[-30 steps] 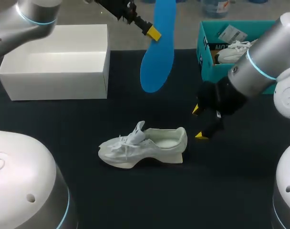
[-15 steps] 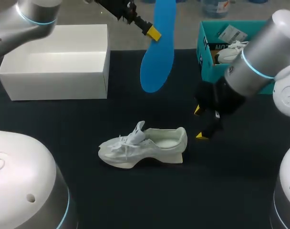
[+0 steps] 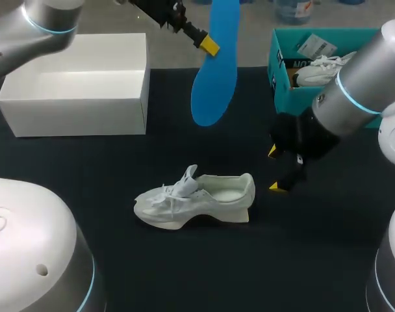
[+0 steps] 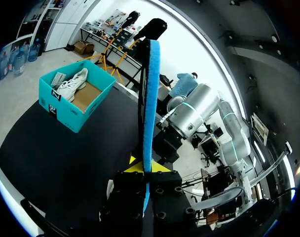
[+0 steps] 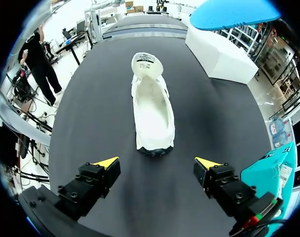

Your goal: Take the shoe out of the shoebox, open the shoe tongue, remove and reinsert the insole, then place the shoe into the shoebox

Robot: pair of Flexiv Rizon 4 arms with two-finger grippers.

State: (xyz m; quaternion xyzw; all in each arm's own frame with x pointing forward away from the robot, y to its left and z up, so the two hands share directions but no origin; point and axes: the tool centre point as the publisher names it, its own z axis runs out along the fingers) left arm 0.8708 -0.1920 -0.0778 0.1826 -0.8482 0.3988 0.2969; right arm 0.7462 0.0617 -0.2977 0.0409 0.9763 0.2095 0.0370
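The white shoe (image 3: 196, 200) stood on its sole on the black table (image 3: 87, 169), outside of any box. Its tongue (image 3: 190, 174) was lifted up and the opening was bare inside. The blue insole (image 3: 216, 71) was out of the shoe. It hung in the air above and behind the shoe, with its wide end downward. The left gripper (image 3: 212, 44) pinched the insole at its upper part between its two yellow fingertips, and in the left wrist view the insole stood edge-on between them. The right gripper (image 3: 273, 169) was just beside the heel of the shoe, not touching it. Its fingers were spread wide apart and held nothing, and in the right wrist view the heel lay ahead of them. A white box (image 3: 80, 84) stood behind the shoe on the left arm's side. The teal shoebox (image 3: 280, 65) stood behind the shoe on the right arm's side, with a second shoe (image 3: 318, 70) lying inside it.
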